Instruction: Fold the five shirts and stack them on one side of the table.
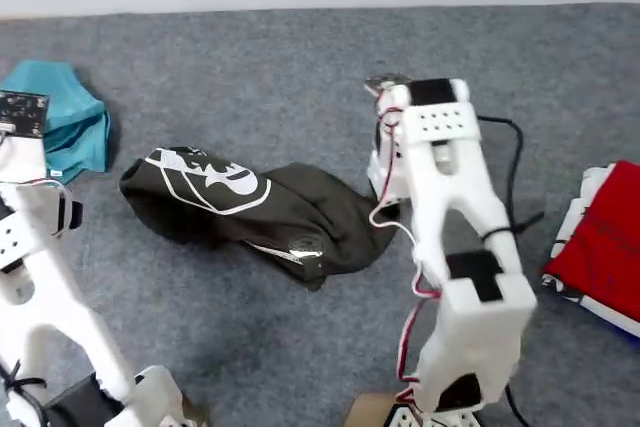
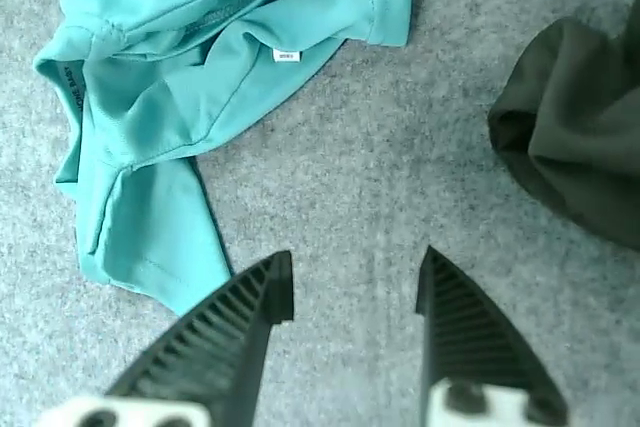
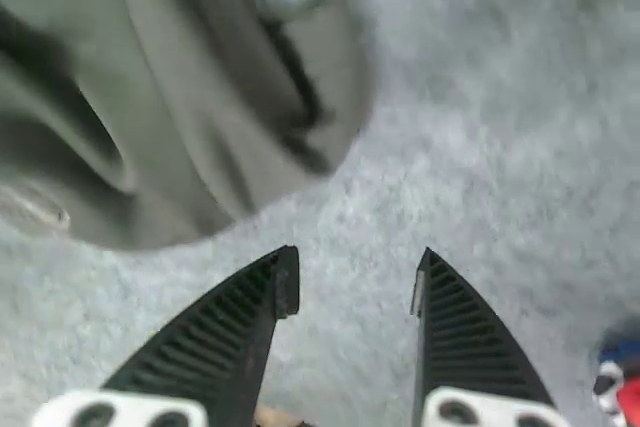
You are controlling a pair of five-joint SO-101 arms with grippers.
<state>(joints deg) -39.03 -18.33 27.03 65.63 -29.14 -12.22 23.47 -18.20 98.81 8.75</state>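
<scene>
1. At table centre, the black shirt (image 1: 250,207) lies crumpled, its white print (image 1: 205,179) facing up.
2. At the left edge in the high view, the teal shirt (image 1: 60,127) lies bunched; the left wrist view also resolves its white label (image 2: 286,55).
3. At the right edge in the high view lies the red shirt (image 1: 605,242).
4. Over the grey table (image 2: 400,177), the left gripper (image 2: 350,287) sits between the teal and black shirts, jaws apart and empty.
5. Just beside the black shirt's edge, the right gripper (image 3: 350,282) has its jaws apart and empty.

Open left claw (image 2: 355,282) above grey carpet (image 2: 400,147), between teal shirt (image 2: 170,97) and black shirt (image 2: 580,137).
</scene>
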